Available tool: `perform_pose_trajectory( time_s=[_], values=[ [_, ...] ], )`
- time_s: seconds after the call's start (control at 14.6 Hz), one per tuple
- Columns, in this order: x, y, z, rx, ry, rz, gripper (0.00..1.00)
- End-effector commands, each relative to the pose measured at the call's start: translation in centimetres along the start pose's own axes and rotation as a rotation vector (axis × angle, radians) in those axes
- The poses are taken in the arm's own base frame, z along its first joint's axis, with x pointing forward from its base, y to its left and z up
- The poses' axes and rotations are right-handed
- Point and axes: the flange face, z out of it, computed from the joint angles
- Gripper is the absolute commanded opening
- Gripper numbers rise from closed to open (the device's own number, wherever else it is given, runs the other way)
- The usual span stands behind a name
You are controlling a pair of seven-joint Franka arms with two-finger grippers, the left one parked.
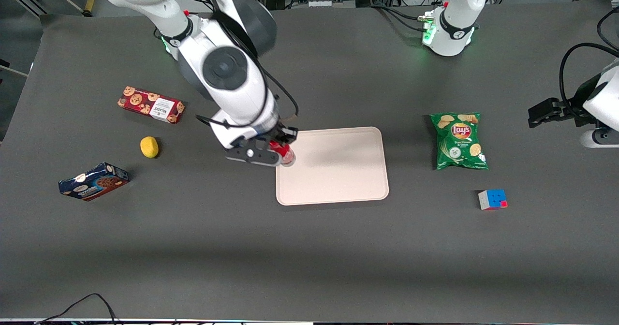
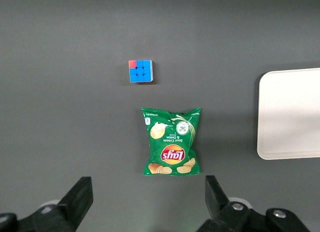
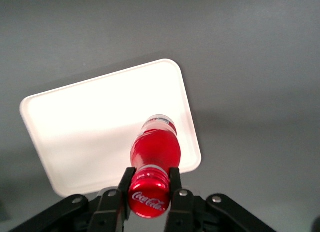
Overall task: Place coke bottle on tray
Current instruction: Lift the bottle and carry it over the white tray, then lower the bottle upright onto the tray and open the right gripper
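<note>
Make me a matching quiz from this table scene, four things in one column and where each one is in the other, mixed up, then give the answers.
Things:
1. coke bottle
2. cube puzzle
3. yellow fruit
4. chips bag

Places:
A. on the table between two cookie boxes
B. held in the gripper above the edge of the tray
C. beside the tray, toward the parked arm's end
D. nearer the front camera than the chips bag

Pairs: 1-B, 2-D, 3-A, 4-C

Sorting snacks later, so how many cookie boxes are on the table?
2, both toward the working arm's end: red cookie box and blue cookie box, the blue one nearer the front camera.
</note>
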Motion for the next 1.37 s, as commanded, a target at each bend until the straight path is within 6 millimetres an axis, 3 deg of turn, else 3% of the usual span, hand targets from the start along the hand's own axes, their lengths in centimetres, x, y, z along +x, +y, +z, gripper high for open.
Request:
perform_pose_trajectory(
  time_s=[0.0,0.21,0.55,1.03,1.3],
  values=[
    [0.9,-1.6,3.9,-0.046,0.018,0.023,0.0],
    [1.3,-1.9,7.7,-0.067,-0.002,0.017,0.0],
    [1.0,-2.2,10.8,-0.07,0.024,0.028,0.0],
    [1.1,-1.9,12.7,-0.082,0.05,0.014,0.02],
    [1.1,-1.9,12.8,-0.081,0.052,0.013,0.17]
  ],
)
